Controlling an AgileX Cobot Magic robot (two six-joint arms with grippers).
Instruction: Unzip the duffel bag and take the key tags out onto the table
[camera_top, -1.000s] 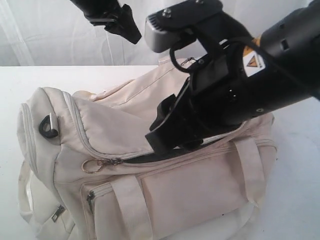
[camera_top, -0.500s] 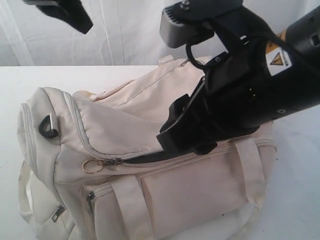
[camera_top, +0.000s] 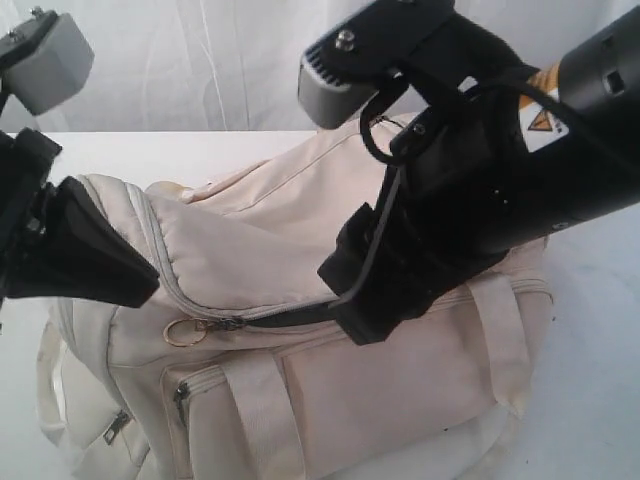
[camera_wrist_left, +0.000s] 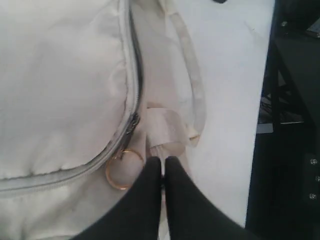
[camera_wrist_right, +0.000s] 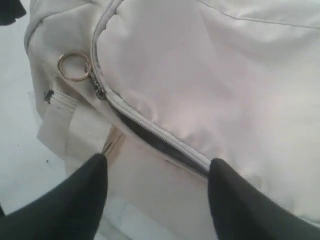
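Duffel bag (camera_top: 250, 250) plain cream-white, no print, webbing handles (camera_top: 262, 420) same pale shade. Zipper (camera_wrist_right: 150, 131) grey, with a dark grey gap under it. Pull ring (camera_wrist_left: 124, 169) brassy gold. Table (camera_top: 200, 145) plain white. Left gripper (camera_wrist_left: 162, 160) and right gripper (camera_wrist_right: 157, 162) matte black. Right arm black, with a white sticker (camera_top: 540, 120) carrying a yellow-orange warning triangle. Camera housing (camera_top: 330, 85) grey.

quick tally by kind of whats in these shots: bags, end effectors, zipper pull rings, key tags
duffel bag: 1
end effectors: 2, left end effector and right end effector
zipper pull ring: 1
key tags: 0 in view
total: 4
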